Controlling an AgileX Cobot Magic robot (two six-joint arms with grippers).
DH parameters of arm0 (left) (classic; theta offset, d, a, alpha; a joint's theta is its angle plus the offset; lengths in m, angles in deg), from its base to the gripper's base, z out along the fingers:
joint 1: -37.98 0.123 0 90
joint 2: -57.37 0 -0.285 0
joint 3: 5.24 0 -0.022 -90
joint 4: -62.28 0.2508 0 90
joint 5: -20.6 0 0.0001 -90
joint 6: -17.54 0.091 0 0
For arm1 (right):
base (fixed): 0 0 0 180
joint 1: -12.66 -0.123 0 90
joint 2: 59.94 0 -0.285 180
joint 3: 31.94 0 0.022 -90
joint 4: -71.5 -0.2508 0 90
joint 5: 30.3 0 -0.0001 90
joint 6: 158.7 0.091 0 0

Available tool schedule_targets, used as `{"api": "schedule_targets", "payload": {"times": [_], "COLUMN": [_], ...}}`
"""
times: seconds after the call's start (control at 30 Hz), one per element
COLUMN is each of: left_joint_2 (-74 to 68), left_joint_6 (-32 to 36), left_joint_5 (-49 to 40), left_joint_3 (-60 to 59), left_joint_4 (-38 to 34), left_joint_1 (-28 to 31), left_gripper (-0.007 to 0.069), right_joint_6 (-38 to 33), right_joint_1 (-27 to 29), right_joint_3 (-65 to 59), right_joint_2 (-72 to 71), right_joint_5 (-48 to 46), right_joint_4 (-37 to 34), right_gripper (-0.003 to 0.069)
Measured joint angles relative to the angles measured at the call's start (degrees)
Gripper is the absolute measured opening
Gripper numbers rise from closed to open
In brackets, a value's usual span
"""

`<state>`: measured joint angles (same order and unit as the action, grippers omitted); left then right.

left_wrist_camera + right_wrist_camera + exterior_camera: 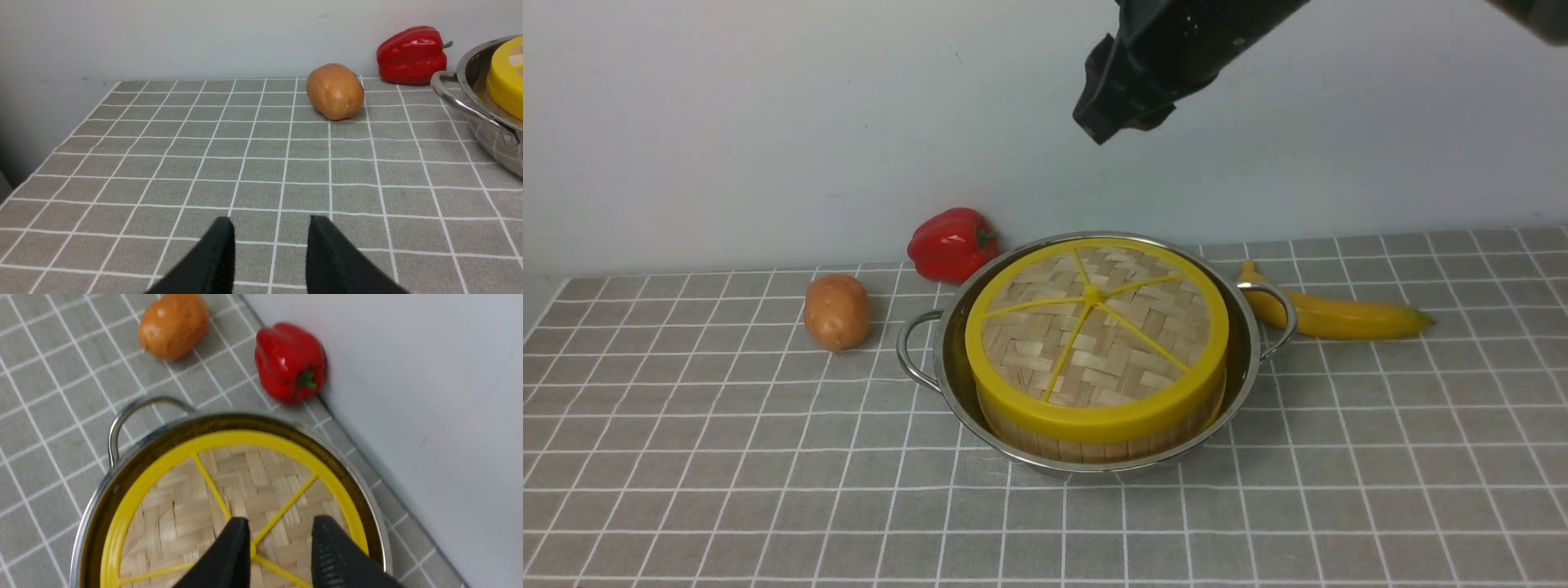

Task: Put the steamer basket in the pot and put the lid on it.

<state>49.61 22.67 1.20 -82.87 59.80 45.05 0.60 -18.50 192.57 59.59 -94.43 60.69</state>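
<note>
Sitting on the steamer basket [1094,437] inside the pot [947,359], the lid [1094,327] lies directly below the right end effector [280,535], jaws apart and empty; the left end effector [271,245], likewise parted, hangs farther off over the desk [163,163].

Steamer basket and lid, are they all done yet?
Looks done. The steamer basket sits inside the pot, and the lid lies flat on top. The right end effector hangs open above it, holding nothing. Nothing seems left except moving away.

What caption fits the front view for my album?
Lid sits on the steamer basket inside the pot, right gripper raised above.
</note>
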Motion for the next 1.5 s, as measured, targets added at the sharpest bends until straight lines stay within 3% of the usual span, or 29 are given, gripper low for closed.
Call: {"api": "schedule_targets", "payload": {"times": [0.17, 0.47, 0.93, 1.17, 1.5], "left_joint_2": [0.0, 0.0, 0.0, 0.0, 0.0], "left_joint_6": [0.0, 0.0, 0.0, 0.0, 0.0], "left_joint_5": [0.0, 0.0, 0.0, 0.0, 0.0], "left_joint_3": [0.0, 0.0, 0.0, 0.0, 0.0], "left_joint_4": [0.0, 0.0, 0.0, 0.0, 0.0], "left_joint_1": [0.0, 0.0, 0.0, 0.0, 0.0], "left_gripper": [0.0243, 0.0243, 0.0243, 0.0243, 0.0243], "right_joint_6": [-0.6, -0.6, 2.2, 2.2, 4.5], "right_joint_1": [0.0, 0.0, 0.0, 0.0, 2.1], "right_joint_3": [0.0, 0.0, 0.0, -0.1, -0.1], "right_joint_2": [0.0, 0.0, 0.0, 0.0, -0.1], "right_joint_5": [4.7, -6.1, -6.3, -0.9, -6.3], "right_joint_4": [-2.0, -1.3, -1.3, -4.1, -1.9], "right_gripper": [0.024, 0.024, 0.024, 0.024, 0.024]}}
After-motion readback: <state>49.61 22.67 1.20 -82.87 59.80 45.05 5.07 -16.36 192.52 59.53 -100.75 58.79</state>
